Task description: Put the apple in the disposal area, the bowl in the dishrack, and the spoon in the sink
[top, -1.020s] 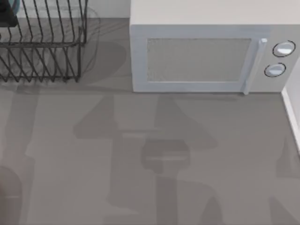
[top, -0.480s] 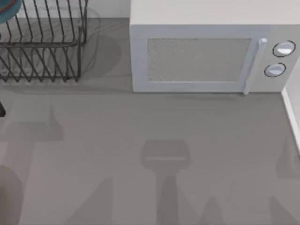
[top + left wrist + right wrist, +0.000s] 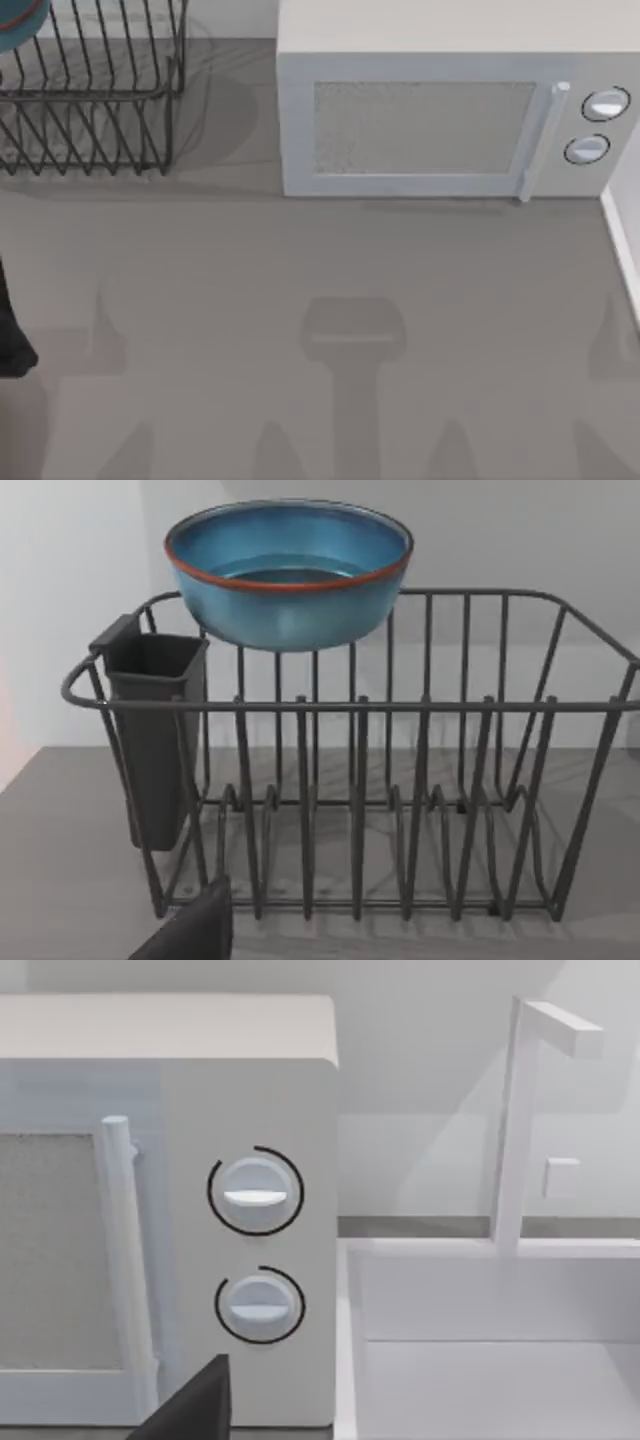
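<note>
Microwave (image 3: 430,110) stands at the table's back. Dishrack (image 3: 350,810): stiff thin wire, back left corner. Bowl (image 3: 290,575) sits on the rack's far top rail; glazed, rigid, likely slippery and chippable, so best gripped across the rim. Sink (image 3: 500,1360) lies right of the microwave. Finger spread of either claw: cannot tell.

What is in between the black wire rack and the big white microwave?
Nothing. In the top view, bare grey counter with a faint shadow separates the dishrack from the microwave.
</note>
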### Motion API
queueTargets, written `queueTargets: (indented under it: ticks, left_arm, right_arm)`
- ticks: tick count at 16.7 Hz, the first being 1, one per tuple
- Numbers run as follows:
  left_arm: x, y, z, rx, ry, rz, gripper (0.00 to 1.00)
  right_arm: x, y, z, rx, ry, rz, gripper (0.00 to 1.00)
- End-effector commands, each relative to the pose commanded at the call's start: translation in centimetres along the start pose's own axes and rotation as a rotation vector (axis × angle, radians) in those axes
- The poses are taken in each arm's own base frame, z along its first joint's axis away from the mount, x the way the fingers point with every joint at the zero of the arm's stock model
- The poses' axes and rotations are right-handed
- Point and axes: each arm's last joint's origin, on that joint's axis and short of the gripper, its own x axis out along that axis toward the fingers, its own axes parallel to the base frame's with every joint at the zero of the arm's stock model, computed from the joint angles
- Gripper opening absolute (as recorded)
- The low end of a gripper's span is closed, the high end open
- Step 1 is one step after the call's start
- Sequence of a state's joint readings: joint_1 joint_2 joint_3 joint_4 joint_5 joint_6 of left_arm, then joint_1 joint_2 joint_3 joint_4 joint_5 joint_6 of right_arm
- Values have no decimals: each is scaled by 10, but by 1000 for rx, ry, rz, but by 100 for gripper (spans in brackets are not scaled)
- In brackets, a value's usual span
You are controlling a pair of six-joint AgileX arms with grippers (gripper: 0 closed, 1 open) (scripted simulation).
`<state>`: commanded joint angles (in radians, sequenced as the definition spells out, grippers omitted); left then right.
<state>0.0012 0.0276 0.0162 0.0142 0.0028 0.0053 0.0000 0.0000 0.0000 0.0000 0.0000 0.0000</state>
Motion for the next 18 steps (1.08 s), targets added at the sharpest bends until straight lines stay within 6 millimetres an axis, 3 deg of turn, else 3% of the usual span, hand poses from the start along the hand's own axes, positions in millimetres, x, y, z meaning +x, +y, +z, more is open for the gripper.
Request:
queueTargets:
  ticks: [7,10,13,18]
  left_arm:
    - [-1,0,-5,-5,3,2,100]
    - [-1,0,-5,-5,3,2,100]
    - [-1,0,-5,-5,3,2,100]
    - [-1,0,-5,-5,3,2,100]
  right_arm:
    - [0,0,0,0,1,-1,100]
    - [1,-4,9,12,66,-41,100]
    - [5,-13,23,52,238,-122,100]
    - [32,-40,38,204,717,-314,100]
